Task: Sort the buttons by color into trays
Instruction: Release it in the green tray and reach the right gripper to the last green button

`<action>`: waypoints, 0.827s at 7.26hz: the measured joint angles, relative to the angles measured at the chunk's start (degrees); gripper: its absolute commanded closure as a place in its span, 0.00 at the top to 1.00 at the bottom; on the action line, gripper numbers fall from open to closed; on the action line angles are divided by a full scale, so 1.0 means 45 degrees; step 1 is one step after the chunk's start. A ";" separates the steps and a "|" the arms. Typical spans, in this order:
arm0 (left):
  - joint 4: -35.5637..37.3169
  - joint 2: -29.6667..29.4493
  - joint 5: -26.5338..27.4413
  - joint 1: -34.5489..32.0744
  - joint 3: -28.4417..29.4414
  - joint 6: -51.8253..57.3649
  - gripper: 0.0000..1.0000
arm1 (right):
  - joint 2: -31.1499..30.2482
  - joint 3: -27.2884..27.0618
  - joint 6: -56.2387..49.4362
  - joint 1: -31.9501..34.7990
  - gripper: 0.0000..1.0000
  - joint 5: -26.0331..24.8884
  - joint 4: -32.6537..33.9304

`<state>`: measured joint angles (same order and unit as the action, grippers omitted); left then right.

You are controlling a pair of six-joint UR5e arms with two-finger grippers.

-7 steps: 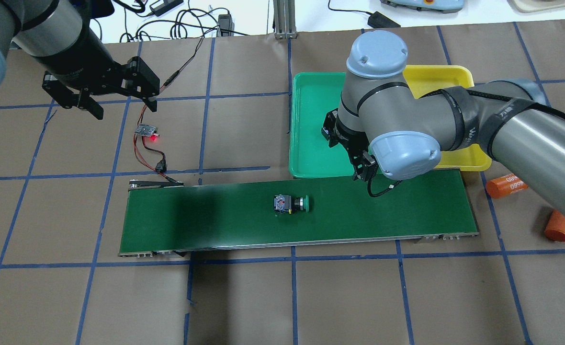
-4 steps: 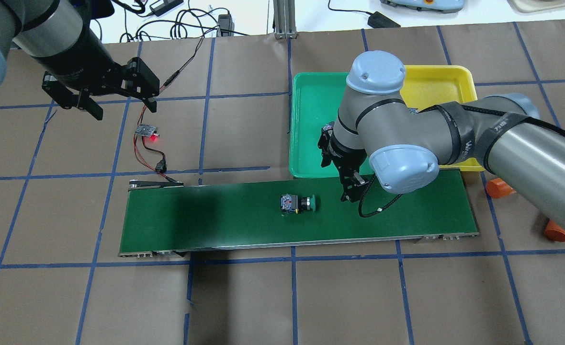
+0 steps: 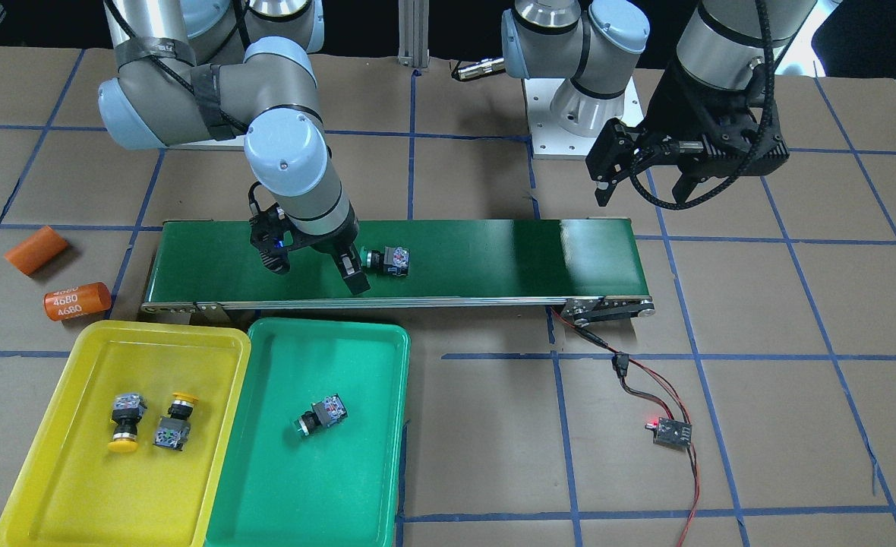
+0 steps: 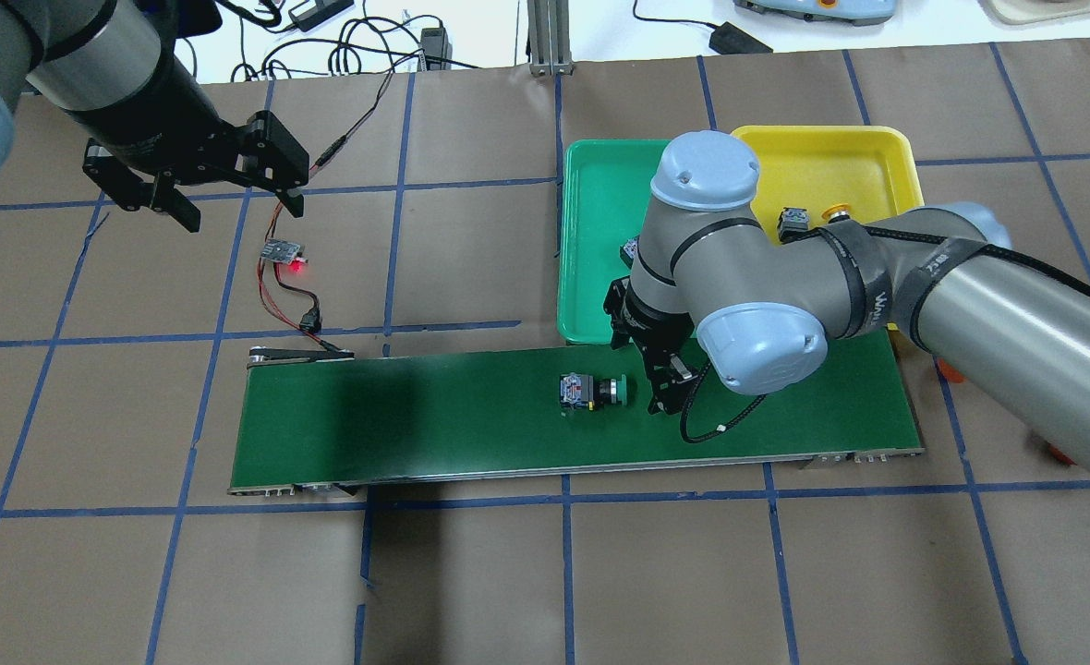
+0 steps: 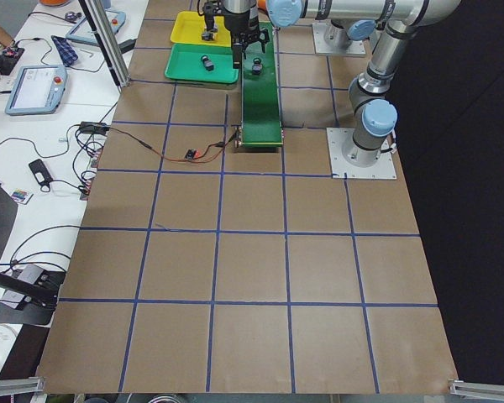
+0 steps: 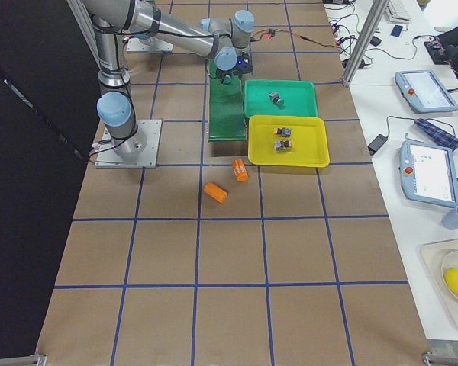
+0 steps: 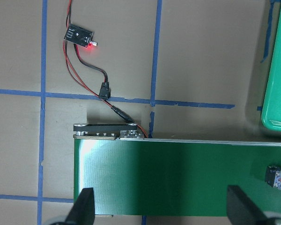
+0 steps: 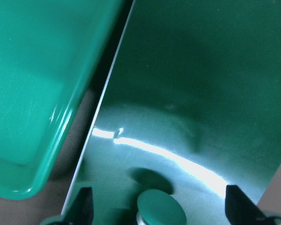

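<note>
A green button (image 4: 591, 392) lies on its side on the dark-green belt (image 4: 397, 416), its cap pointing at my right gripper (image 4: 645, 362). That gripper hangs open over the belt just beside the cap. In the right wrist view the cap (image 8: 161, 208) shows low between the two fingers. Another green button (image 3: 321, 415) lies in the green tray (image 3: 372, 471). Two yellow buttons (image 3: 125, 420) (image 3: 173, 420) lie in the yellow tray (image 3: 76, 479). My left gripper (image 4: 236, 208) is open and empty, held high beyond the belt's other end.
Two orange cylinders (image 3: 36, 249) (image 3: 77, 301) lie on the table by the belt's end near the yellow tray. A small sensor board (image 4: 284, 249) with a red light and red-black wires sits by the belt's opposite end. Both trays touch along one side, next to the belt.
My right gripper has moved from the green tray's edge out over the belt, nearing the green button. The button has travelled along the belt toward it. The left arm has stayed still.
</note>
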<state>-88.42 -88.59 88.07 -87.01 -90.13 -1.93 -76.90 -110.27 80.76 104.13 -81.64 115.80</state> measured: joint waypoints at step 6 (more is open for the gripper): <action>0.0183 0.0034 -0.0097 0.0000 -0.0008 0.0034 1.00 | 0.0158 -0.0391 -0.0146 0.0139 0.00 -0.0058 0.0449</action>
<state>-87.59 -88.44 87.63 -87.01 -90.16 -1.78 -76.19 -112.03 80.11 104.75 -81.91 117.82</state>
